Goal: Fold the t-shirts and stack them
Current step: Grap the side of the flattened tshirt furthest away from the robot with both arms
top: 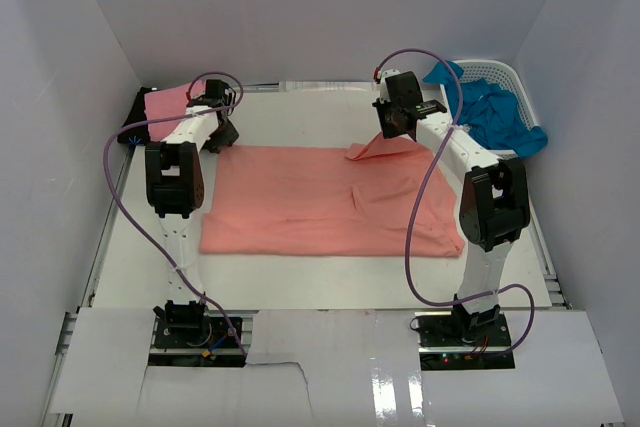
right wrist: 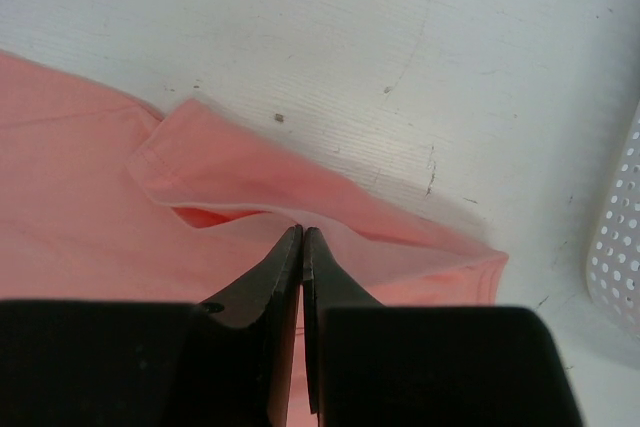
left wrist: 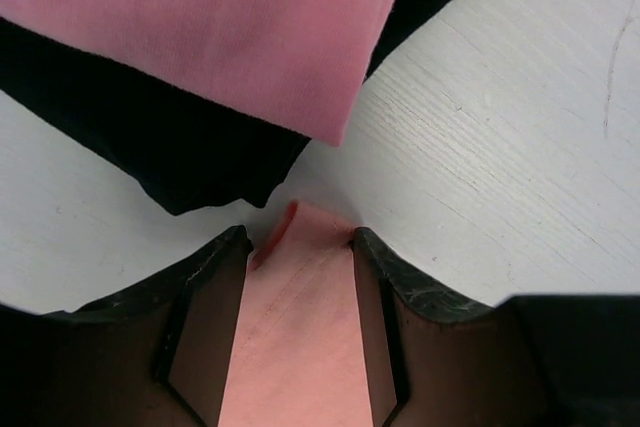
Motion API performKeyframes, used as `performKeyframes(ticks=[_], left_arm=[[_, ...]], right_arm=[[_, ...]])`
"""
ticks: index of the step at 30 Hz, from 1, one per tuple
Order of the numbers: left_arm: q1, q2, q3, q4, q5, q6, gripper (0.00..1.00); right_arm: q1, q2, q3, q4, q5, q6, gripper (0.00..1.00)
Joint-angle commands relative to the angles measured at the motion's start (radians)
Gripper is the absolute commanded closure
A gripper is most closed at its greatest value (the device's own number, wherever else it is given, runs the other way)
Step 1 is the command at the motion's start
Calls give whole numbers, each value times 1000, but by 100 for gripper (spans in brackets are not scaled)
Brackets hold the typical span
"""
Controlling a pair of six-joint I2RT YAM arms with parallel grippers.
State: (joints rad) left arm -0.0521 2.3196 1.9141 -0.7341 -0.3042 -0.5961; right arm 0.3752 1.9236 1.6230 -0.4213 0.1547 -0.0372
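Salmon shirt spread flat on the counter, its long axis running left to right across your view; you cannot tell which end holds the collar. Right gripper is pinched closed on a fold at the shirt's far edge, right of centre, raising a small peak of cloth there. This hold suits carrying that edge over toward the near hem. Left gripper sits at the far-left corner, jaws parted narrowly with the corner lying between them. Note that no firm clamp is evident, so the matching hold looks unfinished. Pink shirt lies folded on the black shirt just beyond that corner, likely the site of the stack. Blue shirts wait in the basket, far right.
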Motion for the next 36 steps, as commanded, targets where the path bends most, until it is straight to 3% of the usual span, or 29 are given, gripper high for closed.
performKeyframes(ticks=[1, 9, 15, 18, 19, 23, 36], left_arm=[[21, -16, -1, -7, -30, -21, 43], [32, -17, -9, 1, -10, -37, 45], [37, 0, -13, 5, -4, -42, 56], [41, 7, -15, 12, 28, -36, 69], [43, 11, -17, 18, 36, -31, 83], [44, 4, -26, 30, 48, -28, 99], [44, -74, -36, 29, -1, 28, 100]], right_arm=[[-1, 6, 23, -4, 2, -15, 92], [-1, 6, 18, -7, -3, -18, 92], [-1, 2, 9, -4, -6, -20, 92], [-1, 0, 5, -5, -6, -20, 92], [1, 0, 3, -5, -6, -20, 92], [-1, 3, 9, -5, -1, -23, 92], [-28, 38, 231, -94, 11, -35, 92]])
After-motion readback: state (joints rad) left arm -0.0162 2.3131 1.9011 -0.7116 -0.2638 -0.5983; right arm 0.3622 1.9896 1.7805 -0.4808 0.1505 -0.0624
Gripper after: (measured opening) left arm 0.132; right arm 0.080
